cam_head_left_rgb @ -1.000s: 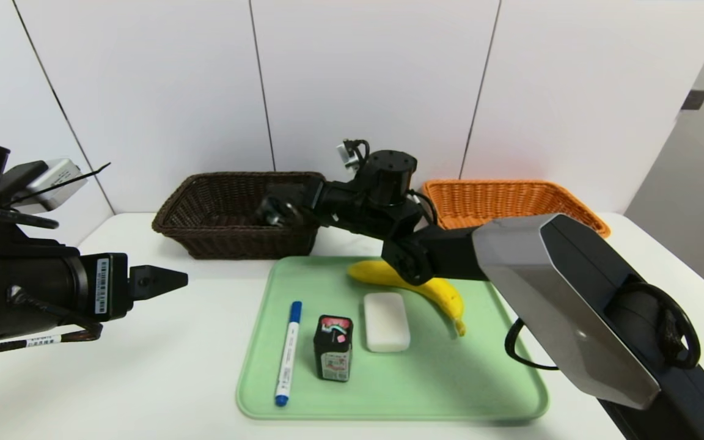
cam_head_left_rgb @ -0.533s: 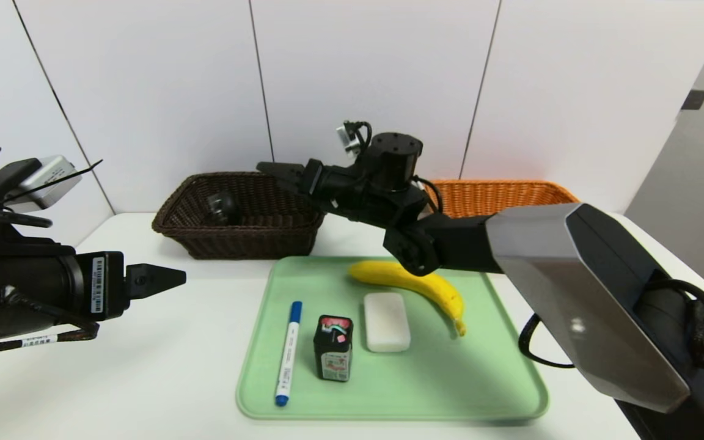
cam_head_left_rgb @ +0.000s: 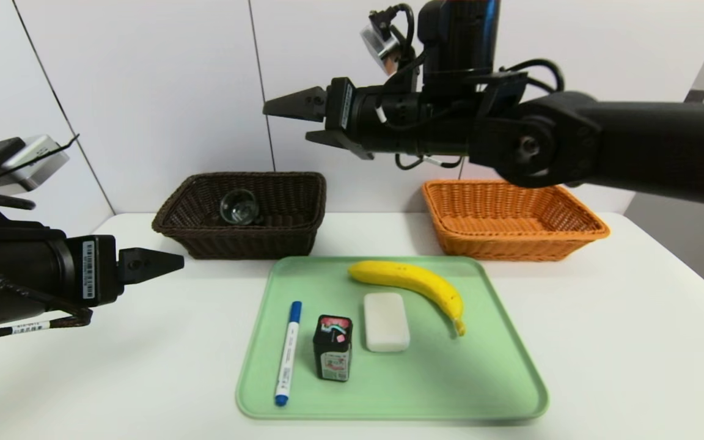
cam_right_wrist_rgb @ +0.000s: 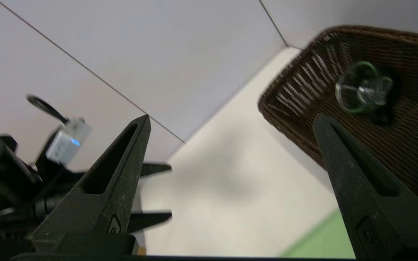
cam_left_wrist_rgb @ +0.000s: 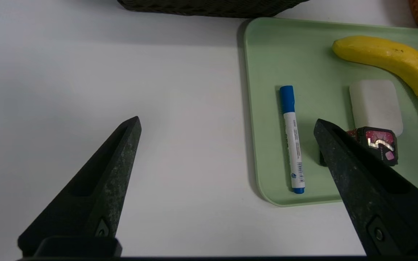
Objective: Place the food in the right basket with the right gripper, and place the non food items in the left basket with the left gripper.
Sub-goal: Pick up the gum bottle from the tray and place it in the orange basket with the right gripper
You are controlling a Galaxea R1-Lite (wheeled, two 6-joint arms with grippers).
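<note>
Though labelled, black box and marker (cam_head_left_rgb: 286,352) text illegible.

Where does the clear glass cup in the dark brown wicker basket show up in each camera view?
Head view: the clear glass cup lies inside the dark brown wicker basket, left of centre, behind the tray.
Left wrist view: not in it; only the basket's lower edge shows.
Right wrist view: the cup sits in the basket, upper right.
Shared landmark: the basket, in all three views.
</note>
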